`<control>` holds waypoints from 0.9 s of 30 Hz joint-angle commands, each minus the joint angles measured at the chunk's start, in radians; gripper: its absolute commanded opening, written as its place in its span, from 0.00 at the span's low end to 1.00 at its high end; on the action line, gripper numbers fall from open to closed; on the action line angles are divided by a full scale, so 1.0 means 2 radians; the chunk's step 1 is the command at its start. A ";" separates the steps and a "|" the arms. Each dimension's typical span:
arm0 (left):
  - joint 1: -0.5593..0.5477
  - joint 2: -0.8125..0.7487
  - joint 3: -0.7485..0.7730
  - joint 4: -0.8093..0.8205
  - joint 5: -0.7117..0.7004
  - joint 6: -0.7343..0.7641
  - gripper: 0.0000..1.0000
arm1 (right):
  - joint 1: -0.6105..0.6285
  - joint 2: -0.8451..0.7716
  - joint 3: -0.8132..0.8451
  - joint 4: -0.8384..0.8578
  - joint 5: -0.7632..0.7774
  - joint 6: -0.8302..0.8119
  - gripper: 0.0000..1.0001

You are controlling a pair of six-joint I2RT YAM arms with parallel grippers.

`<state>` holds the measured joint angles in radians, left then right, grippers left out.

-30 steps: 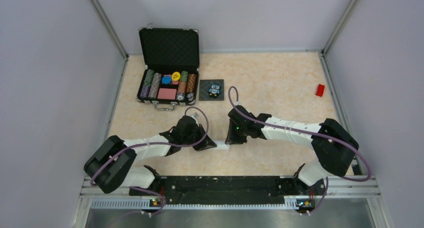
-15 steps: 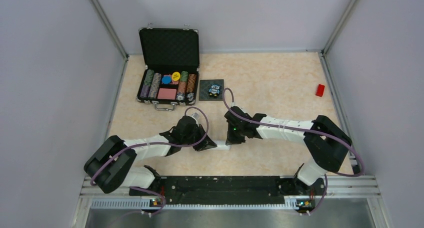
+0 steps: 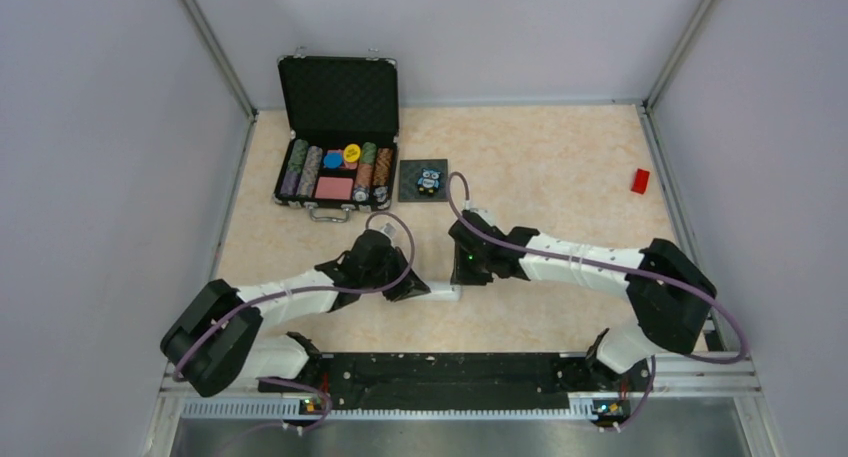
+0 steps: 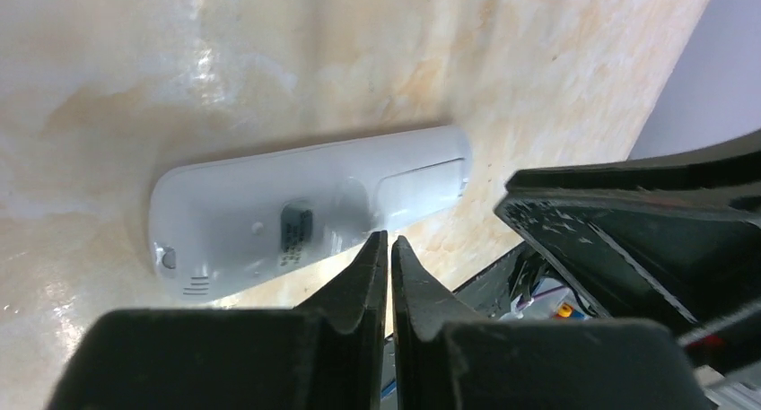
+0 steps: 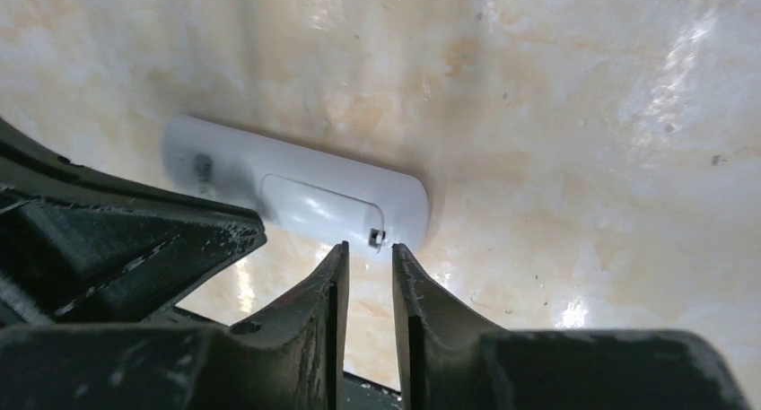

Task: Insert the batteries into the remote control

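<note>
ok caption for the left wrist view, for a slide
Left end effector, shut, by the remote control lying back face up

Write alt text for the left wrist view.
A white remote control lies back-up on the marbled table, battery cover closed. The left hand, shut, points at its long edge; the right arm looms dark at right.

The remote control (image 4: pixel 305 217) is plain white, with a small dark grey patch just ahead of the black left gripper (image 4: pixel 389 244) — the right gripper (image 5: pixel 368 253) is black too (scuffed pale at its edges). The table (image 3: pixel 540 157) beneath both is cream, marbled tan. Well beyond them: a black case (image 3: pixel 338 92) of many-coloured chips, a dark tile (image 3: pixel 424 181) with a blue owl, a red block (image 3: pixel 640 180).
</note>
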<state>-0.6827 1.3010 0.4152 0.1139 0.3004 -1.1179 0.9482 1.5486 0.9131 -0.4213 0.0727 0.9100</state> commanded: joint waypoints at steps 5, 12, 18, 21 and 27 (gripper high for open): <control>0.001 -0.113 0.109 -0.153 -0.097 0.074 0.15 | -0.001 -0.142 0.038 -0.055 0.063 -0.028 0.31; 0.002 -0.238 0.151 -0.274 -0.196 0.111 0.59 | -0.014 -0.303 0.008 -0.154 0.153 -0.044 0.60; 0.002 -0.357 0.213 -0.412 -0.303 0.127 0.99 | -0.018 -0.458 0.045 -0.291 0.299 -0.034 0.99; 0.002 -0.395 0.259 -0.505 -0.356 0.112 0.99 | -0.018 -0.522 0.079 -0.340 0.355 -0.023 0.99; 0.002 -0.470 0.292 -0.581 -0.387 0.128 0.99 | -0.018 -0.608 0.131 -0.388 0.409 -0.039 0.99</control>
<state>-0.6815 0.4290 0.9688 -0.8661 -0.3710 -0.8829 0.9195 0.3965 1.1126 -1.0775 0.7532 0.8482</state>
